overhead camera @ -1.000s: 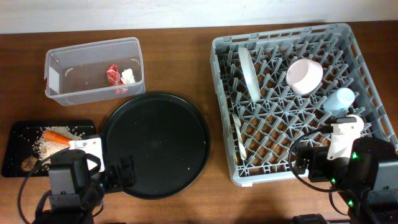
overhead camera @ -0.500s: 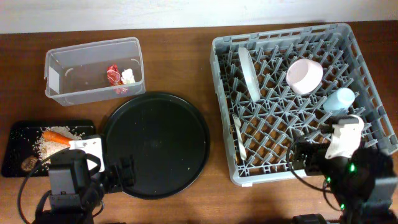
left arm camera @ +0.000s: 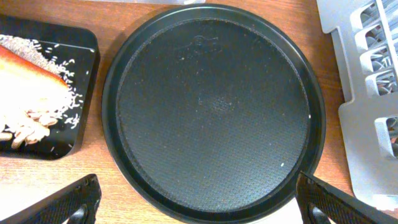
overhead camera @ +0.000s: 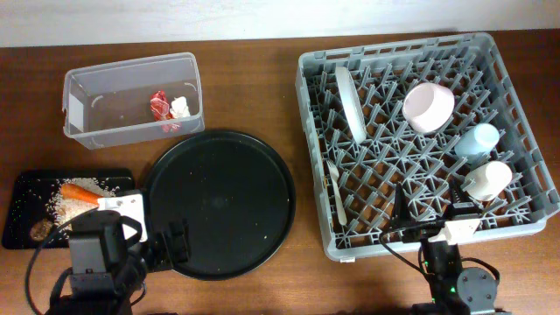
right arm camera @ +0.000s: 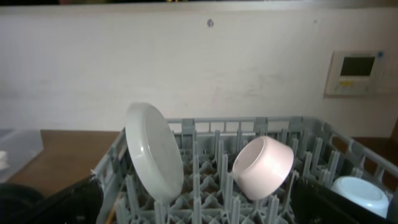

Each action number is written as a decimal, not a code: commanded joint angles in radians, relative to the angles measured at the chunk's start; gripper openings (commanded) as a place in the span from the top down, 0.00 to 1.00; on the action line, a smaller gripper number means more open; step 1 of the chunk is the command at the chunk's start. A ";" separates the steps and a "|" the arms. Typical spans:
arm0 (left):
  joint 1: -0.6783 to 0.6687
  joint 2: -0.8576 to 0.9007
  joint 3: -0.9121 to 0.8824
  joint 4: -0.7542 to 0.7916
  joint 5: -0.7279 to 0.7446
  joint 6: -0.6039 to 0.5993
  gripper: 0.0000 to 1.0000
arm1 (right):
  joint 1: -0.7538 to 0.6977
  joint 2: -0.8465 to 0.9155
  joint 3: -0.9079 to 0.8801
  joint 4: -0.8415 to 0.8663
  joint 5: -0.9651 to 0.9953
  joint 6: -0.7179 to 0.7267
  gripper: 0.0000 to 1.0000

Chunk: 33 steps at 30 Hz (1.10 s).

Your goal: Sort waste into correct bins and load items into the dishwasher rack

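The grey dishwasher rack (overhead camera: 315,131) holds an upright pale plate (overhead camera: 350,105), a cream-pink bowl (overhead camera: 429,107), a light blue cup (overhead camera: 477,140), a small white cup (overhead camera: 488,179) and a white fork (overhead camera: 339,197) near its front left. My right gripper (overhead camera: 429,214) is open over the rack's front edge with nothing in it; its wrist view faces the plate (right arm camera: 155,152) and bowl (right arm camera: 264,168). My left gripper (left arm camera: 202,208) is open and empty at the near rim of the round black tray (left arm camera: 211,106). The clear tub (overhead camera: 87,96) holds a red wrapper (overhead camera: 159,104) and white scrap (overhead camera: 180,108). A flat black tray (overhead camera: 22,184) carries a carrot (overhead camera: 80,192), rice (overhead camera: 61,206) and a brown lump (overhead camera: 40,230).
The round black tray (overhead camera: 219,201) lies between the flat tray and the rack. The rack's corner (left arm camera: 367,93) shows to the right of my left gripper. A pale wall with a small panel (right arm camera: 356,71) stands behind the table.
My right arm has drawn back toward the table's front edge, uncovering the small white cup in the rack. The left arm has not moved.
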 commanded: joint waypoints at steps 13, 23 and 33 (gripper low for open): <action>-0.001 -0.006 -0.003 0.002 0.010 0.006 0.01 | -0.003 -0.012 -0.105 -0.069 -0.003 -0.098 0.01; -0.001 -0.006 -0.003 0.002 0.010 0.006 0.01 | -0.003 -0.012 -0.105 -0.069 -0.003 -0.098 0.01; -0.001 -0.006 -0.003 0.002 0.010 0.006 0.01 | -0.003 -0.012 -0.105 -0.069 -0.003 -0.098 0.01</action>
